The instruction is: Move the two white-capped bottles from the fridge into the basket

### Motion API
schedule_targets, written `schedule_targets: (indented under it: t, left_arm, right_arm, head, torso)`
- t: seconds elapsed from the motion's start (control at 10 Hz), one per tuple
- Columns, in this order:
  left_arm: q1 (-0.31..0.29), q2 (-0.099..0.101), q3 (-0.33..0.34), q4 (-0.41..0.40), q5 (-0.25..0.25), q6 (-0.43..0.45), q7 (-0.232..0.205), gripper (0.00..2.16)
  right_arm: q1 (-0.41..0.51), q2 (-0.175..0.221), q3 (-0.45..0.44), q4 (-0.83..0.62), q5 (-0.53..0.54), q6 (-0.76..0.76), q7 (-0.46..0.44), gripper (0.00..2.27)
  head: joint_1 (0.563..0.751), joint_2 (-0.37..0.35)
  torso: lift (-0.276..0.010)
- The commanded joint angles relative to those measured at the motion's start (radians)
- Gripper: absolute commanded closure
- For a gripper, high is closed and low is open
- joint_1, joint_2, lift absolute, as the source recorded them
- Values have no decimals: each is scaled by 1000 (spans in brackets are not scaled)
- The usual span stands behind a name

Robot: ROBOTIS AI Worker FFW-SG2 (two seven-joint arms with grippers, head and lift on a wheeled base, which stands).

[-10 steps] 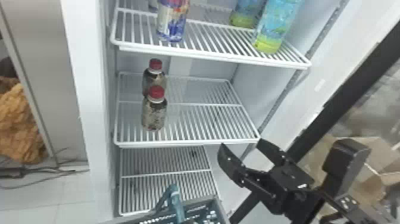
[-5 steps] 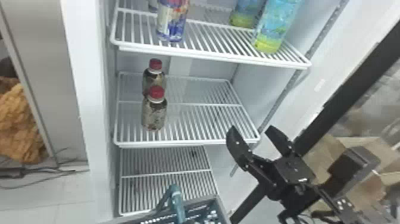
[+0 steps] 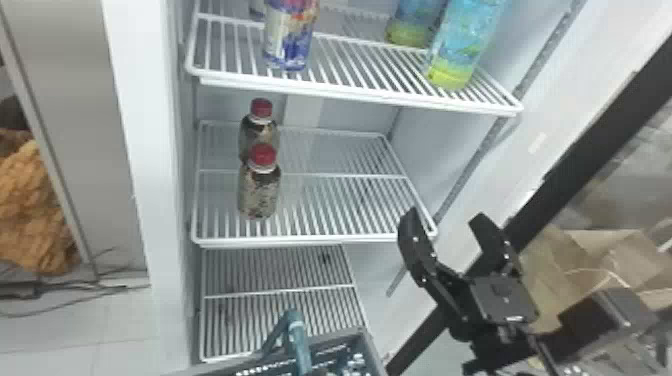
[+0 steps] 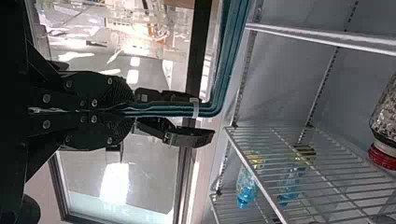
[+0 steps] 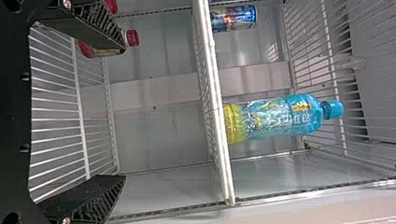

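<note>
Red caps w/ white collars are seen on two dark, speckled bottles, both set upright on the fridge's middle shelf (image 3: 305, 241), toward the left. The near bottle (image 3: 259, 195) is placed just in front of the far bottle (image 3: 261, 132), whose lower part is partly hidden by it; whether they touch can't be told. The basket (image 3: 374, 352), grey w/ a blue-green handle (image 3: 300, 347), is held low at the near side, in front of the lower shelf (image 3: 280, 292). Small pale items are seen inside, too unclear to ID.

The left claw (image 4: 133, 110) is clamped on the basket's handle, w/ the handle pinched btwn its ribbed pads. The right claw (image 3: 444, 216) is held empty near the middle shelf's right near corner, fingers spread well apart; contact w/ the shelf can't be told.

On the upper shelf (image 3: 350, 92), a blue & white can (image 3: 290, 37) is kept at left, & 2 blue bottles w/ yellow-green bases at right: one nearer (image 3: 462, 47), one farther back (image 3: 412, 22). Orange crumpled material (image 3: 32, 210) & dark cables (image 3: 65, 290) are seen far left, outside the fridge; cardboard (image 3: 600, 250) at far right.
</note>
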Motion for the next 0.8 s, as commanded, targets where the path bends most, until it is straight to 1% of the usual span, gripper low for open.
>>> schedule_targets:
  t: [0.0, 0.2, 0.4, 0.7]
  left_arm:
    - [0, 2, -2, 2, 0, -2, 0, 1119]
    - [-3, 2, -4, 2, 0, -2, 0, 1119]
    - [-5, 3, -6, 2, 2, -5, 0, 1119]
    - [-3, 2, -8, 2, 2, -5, 0, 1119]
  right_arm:
    - [29, 2, 21, 11, -1, -28, -5, 48]
    - [59, 9, 27, 1, -3, -36, -12, 48]
    - [86, 20, 15, -16, -3, -41, -14, 48]
    - [93, 20, 17, -16, -3, -43, -17, 48]
  head:
    - [695, -350]
    - [695, -350]
    - [695, -350]
    - [695, -350]
  torso:
    - [-260]
    - [-260]
    - [-260]
    - [-260]
